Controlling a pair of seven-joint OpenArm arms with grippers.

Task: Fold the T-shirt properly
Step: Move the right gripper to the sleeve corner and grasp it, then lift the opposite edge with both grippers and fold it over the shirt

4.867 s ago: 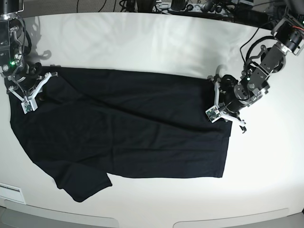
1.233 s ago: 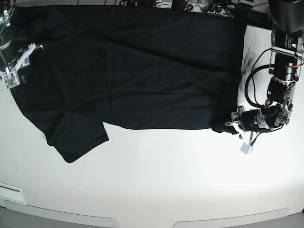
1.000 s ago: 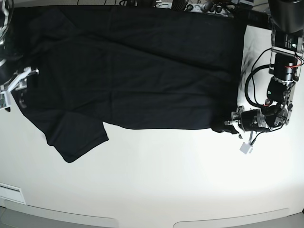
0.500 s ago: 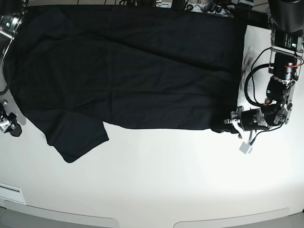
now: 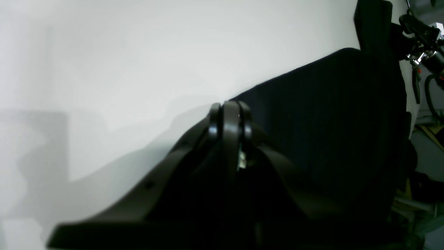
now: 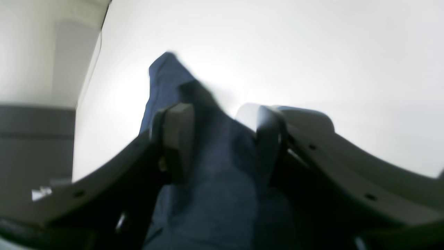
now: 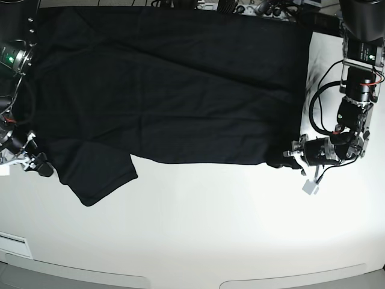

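The black T-shirt (image 7: 168, 90) lies spread flat across the far half of the white table (image 7: 198, 229), with one sleeve (image 7: 99, 177) pointing toward the front left. My left gripper (image 7: 287, 158) is shut on the shirt's front right corner; in the left wrist view its fingers (image 5: 227, 109) are pressed together at the cloth's (image 5: 329, 121) edge. My right gripper (image 7: 37, 164) is at the shirt's left edge beside the sleeve. In the right wrist view its jaws (image 6: 220, 111) stand apart with a fold of cloth (image 6: 215, 166) between them.
A small white plate is part of the left gripper. Cables and equipment (image 7: 258, 7) line the table's back edge. The right arm's base (image 7: 12, 57) stands at the far left and the left arm's links (image 7: 358, 66) at the far right.
The shirt was pulled toward the back of the table and flattened. My right gripper let go of the upper left edge, dropped down off the cloth, then came in to the edge by the sleeve.
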